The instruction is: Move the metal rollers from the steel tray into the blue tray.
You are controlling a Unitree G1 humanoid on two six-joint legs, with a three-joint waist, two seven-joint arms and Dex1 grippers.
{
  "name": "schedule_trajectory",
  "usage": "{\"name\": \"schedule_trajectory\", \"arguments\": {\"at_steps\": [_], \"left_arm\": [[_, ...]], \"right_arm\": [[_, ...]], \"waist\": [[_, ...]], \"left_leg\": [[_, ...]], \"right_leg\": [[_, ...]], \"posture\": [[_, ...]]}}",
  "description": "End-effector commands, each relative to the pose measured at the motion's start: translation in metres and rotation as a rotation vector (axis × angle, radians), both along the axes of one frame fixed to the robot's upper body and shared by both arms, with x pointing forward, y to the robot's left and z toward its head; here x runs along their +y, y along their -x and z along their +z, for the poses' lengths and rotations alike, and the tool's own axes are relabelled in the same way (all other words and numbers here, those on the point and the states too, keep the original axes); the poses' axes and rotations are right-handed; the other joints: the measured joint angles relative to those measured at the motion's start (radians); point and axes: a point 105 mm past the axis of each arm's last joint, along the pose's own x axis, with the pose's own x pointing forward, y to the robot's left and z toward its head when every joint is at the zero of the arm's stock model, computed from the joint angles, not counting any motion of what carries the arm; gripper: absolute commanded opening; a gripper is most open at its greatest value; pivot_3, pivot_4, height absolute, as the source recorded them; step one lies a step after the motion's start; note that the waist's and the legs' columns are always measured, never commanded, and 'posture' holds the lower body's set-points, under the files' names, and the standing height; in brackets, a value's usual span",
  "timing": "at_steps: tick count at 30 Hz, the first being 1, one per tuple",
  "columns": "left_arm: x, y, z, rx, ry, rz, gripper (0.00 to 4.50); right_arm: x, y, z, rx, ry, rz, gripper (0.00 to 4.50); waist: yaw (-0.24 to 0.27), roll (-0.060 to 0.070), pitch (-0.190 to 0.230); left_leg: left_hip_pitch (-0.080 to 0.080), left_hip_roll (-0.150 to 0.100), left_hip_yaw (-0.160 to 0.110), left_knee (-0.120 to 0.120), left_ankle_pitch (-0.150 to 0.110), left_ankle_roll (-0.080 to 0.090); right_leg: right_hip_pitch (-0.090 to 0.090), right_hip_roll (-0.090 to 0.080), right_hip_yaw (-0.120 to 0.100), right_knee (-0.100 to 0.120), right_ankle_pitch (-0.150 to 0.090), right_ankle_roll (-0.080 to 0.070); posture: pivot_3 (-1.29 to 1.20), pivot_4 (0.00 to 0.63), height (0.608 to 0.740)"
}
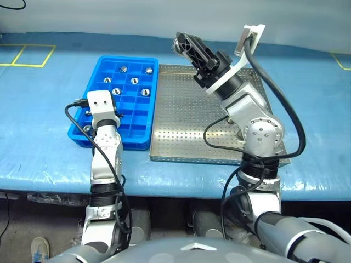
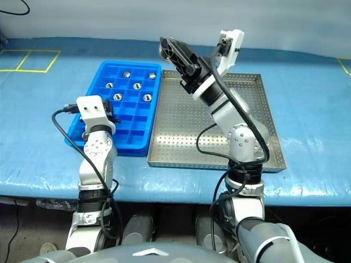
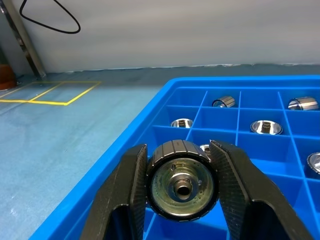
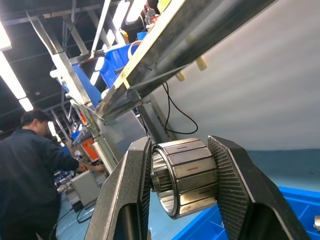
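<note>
1. Fingers (image 3: 125, 190) of the left gripper (image 3: 182, 187) are clamped on a metal roller (image 3: 182, 180), one black finger on each side of its ribbed wall, its hollow end facing the wrist camera.
2. Just past those fingers sits the blue tray (image 1: 93, 71); the left gripper hangs over its near compartments (near-left part, from the head views).
3. Loose metal rollers (image 3: 266, 127) lie in single compartments beyond the left fingers, about six in the far rows, each alone in its square.
4. One more roller (image 1: 88, 129) rests in a near-left compartment, close beside the left gripper.
5. Right gripper (image 4: 182, 182) is gripping a second roller (image 4: 185, 175) the same way, its segmented side wall showing and its open bore turned to one side.
6. That right gripper is raised and tilted upward, above the far-left corner of the steel tray (image 1: 186, 131), close to the blue tray's far-right corner (not touching either).
7. Steel tray lies just beside the blue tray on its right, long edges close together, both on the blue table cover (image 1: 44, 109).
8. Beyond the right fingers: a white wall, metal racking, and a person in dark clothing (image 4: 30, 170) far off in the background.
9. Yellow floor-style marking lines (image 1: 27, 55) sit on the cover, well apart from the left fingers.
</note>
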Motion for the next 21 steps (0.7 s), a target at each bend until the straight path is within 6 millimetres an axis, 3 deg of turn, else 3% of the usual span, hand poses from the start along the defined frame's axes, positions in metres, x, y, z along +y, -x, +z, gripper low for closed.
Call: {"name": "schedule_trajectory", "arguments": {"at_steps": [1,7,13,14,16,18,20,21], "left_arm": [[0.0,0.0,0.009,-0.022,-0.001,0.029,1.7],[-0.002,0.008,-0.012,0.056,0.045,0.063,1.7],[-0.003,0.009,-0.019,0.09,0.06,0.069,1.7],[-0.002,0.01,-0.02,0.098,0.059,0.083,2.41],[0.0,0.011,-0.02,0.104,0.041,0.116,2.84],[-0.002,0.01,-0.016,0.082,0.036,0.092,3.55],[-0.007,0.01,-0.001,0.003,-0.003,0.023,4.18],[-0.007,0.013,0.005,-0.033,0.011,0.003,4.18]], "right_arm": [[-0.002,0.009,0.013,-0.063,-0.017,-0.001,1.42],[0.0,0.01,0.015,-0.076,-0.003,0.004,1.42],[0.001,0.009,0.015,-0.083,0.016,0.001,1.42],[0.002,0.009,0.014,-0.083,0.029,-0.004,1.42],[0.004,0.006,0.009,-0.078,0.068,-0.023,1.42],[0.007,0.001,0.001,-0.066,0.137,-0.066,1.42],[0.013,-0.009,-0.014,-0.044,0.255,-0.128,1.42],[0.016,-0.014,-0.021,-0.033,0.3,-0.154,1.42]], "waist": [[0.001,0.0,0.0],[0.0,0.0,0.0],[0.0,0.0,0.0],[0.0,0.0,0.0],[-0.001,0.0,0.0],[-0.001,0.0,0.0],[-0.001,0.0,0.0],[-0.002,0.0,0.0]], "left_leg": [[0.0,0.0,0.0,0.0,0.0,0.0],[0.0,0.0,0.0,0.0,0.0,0.0],[0.0,0.0,0.0,0.0,0.0,0.0],[0.0,0.0,0.0,0.0,0.0,0.0],[0.001,0.0,0.001,0.0,0.0,0.0],[0.001,0.0,0.001,0.0,0.0,0.0],[0.001,0.0,0.001,0.0,0.0,0.0],[0.001,0.0,0.001,0.0,0.0,0.0]], "right_leg": [[0.0,0.0,0.0,0.0,0.0,0.0],[0.0,0.0,0.0,0.0,0.0,0.0],[0.0,0.0,0.0,0.0,0.0,0.0],[0.0,0.0,0.001,0.0,0.0,0.001],[0.0,0.0,0.001,0.0,0.0,0.001],[0.0,0.0,0.001,0.0,0.0,0.001],[0.0,0.0,0.001,0.0,0.0,0.001],[0.0,0.0,0.001,0.0,0.0,0.0]], "posture": [[0.1,0.15,0.74],[0.11,0.15,0.74],[0.11,0.15,0.74],[0.11,0.15,0.74],[0.11,0.15,0.74],[0.11,0.15,0.74],[0.11,0.15,0.74],[0.12,0.15,0.74]]}}
